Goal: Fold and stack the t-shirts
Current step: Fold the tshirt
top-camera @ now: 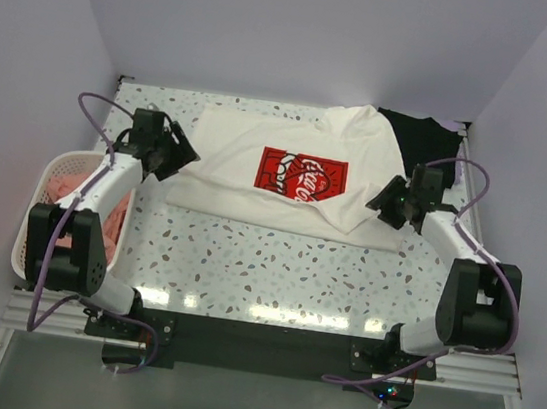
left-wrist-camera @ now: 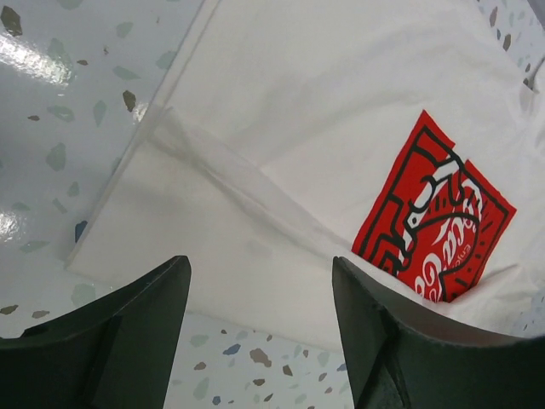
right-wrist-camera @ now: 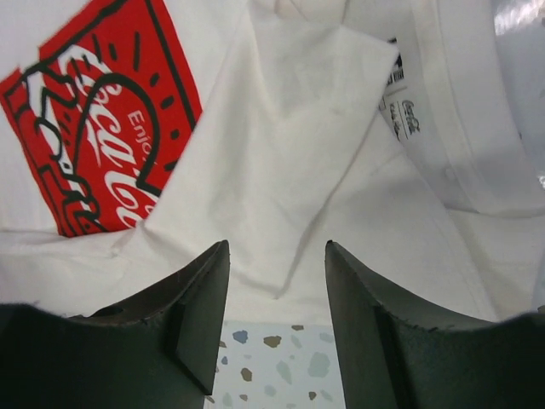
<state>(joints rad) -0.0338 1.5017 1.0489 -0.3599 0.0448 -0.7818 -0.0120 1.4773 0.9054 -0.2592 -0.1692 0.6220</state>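
- White t-shirt (top-camera: 287,176) with a red-and-white square print lies spread on the counter (top-camera: 274,275), in the far middle part, with the print facing up.
- Left gripper (top-camera: 185,157) stands at the left edge of this t-shirt. Its jaws are wide apart and nothing is between them. In the left wrist view only the edge of the white cloth and a strip of speckled counter show in the gap.
- Right gripper (top-camera: 385,203) stands at the right edge of the same t-shirt. Its jaws are apart, less wide than the left ones, and they hold nothing. In the right wrist view a folded flap of cloth lies just ahead of the gap, and the neck label shows further to the right.
- Whether the fingers of either gripper touch the cloth cannot be told.
- Black t-shirt (top-camera: 421,138) lies in the far right corner of the counter, partly under the white one.
- Salmon-pink t-shirts (top-camera: 84,185) lie inside the white basket (top-camera: 30,233), which stands at the left side, beside the left arm.
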